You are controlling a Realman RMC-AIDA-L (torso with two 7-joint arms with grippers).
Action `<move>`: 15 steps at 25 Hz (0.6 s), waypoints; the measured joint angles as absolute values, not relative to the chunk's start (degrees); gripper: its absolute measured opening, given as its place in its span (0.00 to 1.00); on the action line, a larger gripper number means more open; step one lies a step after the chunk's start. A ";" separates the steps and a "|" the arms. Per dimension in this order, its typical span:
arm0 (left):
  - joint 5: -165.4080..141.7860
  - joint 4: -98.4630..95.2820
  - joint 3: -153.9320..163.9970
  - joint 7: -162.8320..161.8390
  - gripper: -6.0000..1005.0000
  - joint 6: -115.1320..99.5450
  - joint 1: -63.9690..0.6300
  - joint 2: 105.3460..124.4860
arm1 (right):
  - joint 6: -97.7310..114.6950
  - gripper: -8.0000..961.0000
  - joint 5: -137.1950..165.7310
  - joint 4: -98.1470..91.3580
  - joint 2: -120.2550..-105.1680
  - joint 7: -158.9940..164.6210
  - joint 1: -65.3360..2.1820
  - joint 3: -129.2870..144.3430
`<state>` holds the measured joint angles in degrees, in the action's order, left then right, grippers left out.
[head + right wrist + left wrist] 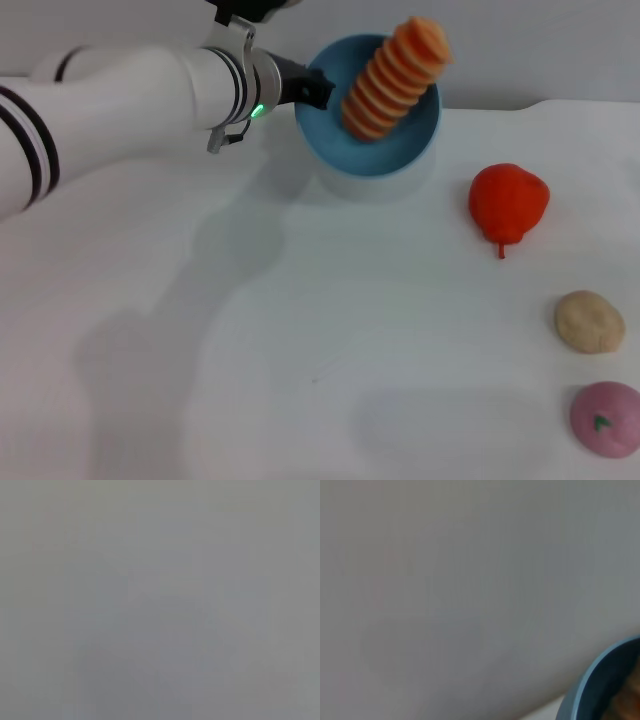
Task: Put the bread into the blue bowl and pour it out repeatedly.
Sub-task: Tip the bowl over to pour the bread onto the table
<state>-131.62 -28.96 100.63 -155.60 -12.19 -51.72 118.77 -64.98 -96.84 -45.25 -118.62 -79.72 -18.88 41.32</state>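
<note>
The blue bowl (372, 125) is lifted above the white table (300, 330) at the back and tilted so its inside faces me. The bread (393, 80), a ridged orange and cream loaf, lies inside it with one end sticking out over the upper rim. My left gripper (312, 88) is shut on the bowl's left rim. A part of the bowl's rim (592, 682) shows in the left wrist view. My right gripper is out of view; the right wrist view shows only plain grey.
A red-orange pear-like fruit (508, 203) lies right of the bowl. A small round beige bun (589, 321) and a pink round piece (607, 419) lie near the table's right edge. A grey wall stands behind the table.
</note>
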 joint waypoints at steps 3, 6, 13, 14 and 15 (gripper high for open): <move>-131.24 -27.91 105.51 -155.84 0.01 -4.48 -50.93 119.02 | -65.37 0.43 -97.09 -43.77 -118.60 -79.77 -17.70 39.90; -130.15 -28.15 112.00 -155.93 0.00 3.59 -49.24 119.12 | -65.67 0.43 -97.12 -42.38 -118.59 -79.74 -17.28 38.66; -127.63 -25.71 119.23 -155.44 0.01 13.75 -49.06 119.11 | -69.00 0.43 -98.21 -39.39 -118.54 -79.74 -17.79 37.38; -127.62 -25.42 119.95 -155.42 0.01 15.36 -49.05 119.10 | -69.15 0.43 -98.31 -39.16 -118.54 -79.76 -17.93 37.51; -127.62 -25.39 120.53 -155.41 0.01 16.42 -49.02 119.10 | -69.18 0.43 -98.32 -39.07 -118.54 -79.77 -18.08 37.67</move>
